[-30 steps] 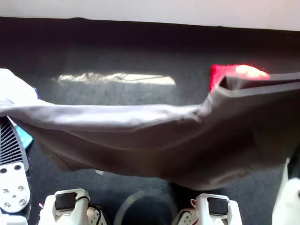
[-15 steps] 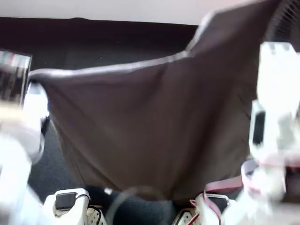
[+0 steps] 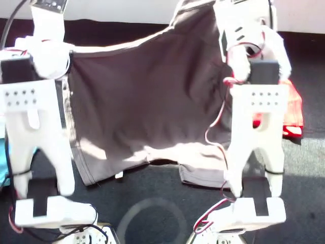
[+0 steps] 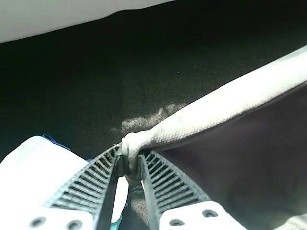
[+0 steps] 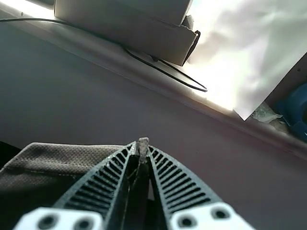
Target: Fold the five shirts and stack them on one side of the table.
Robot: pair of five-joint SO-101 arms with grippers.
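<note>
Spreading beneath the grey shirt [image 3: 147,101] is the dark table [image 3: 152,198], lit in patches by sun. That shirt is the biggest thing above it: it hangs broad and nearly flat between the two arms, its upper edge drawn taut from one raised gripper to the other and its lower hem drooping toward the near side of the table. Whether the hem touches the surface cannot be told.

At the shirt's left edge stands the left arm [image 3: 35,117], white and upright; at its right edge stands the right arm [image 3: 254,127], partly in front of the cloth, with red wires trailing down it.

Just past the shirt's right edge, behind the right arm, a red shirt [image 3: 293,104] lies on the table. Off the grey shirt's left corner, lower down, a white shirt [image 4: 33,160] lies with a bit of blue cloth [image 4: 53,140] showing at its rim.

Left gripper [image 4: 129,155]: its ribbed fingers [image 4: 91,179] are pinched on the rolled upper edge of the grey shirt. Right gripper [image 5: 142,146]: pressed onto a small peak of the same shirt's fabric, which pokes out between the tips.
</note>
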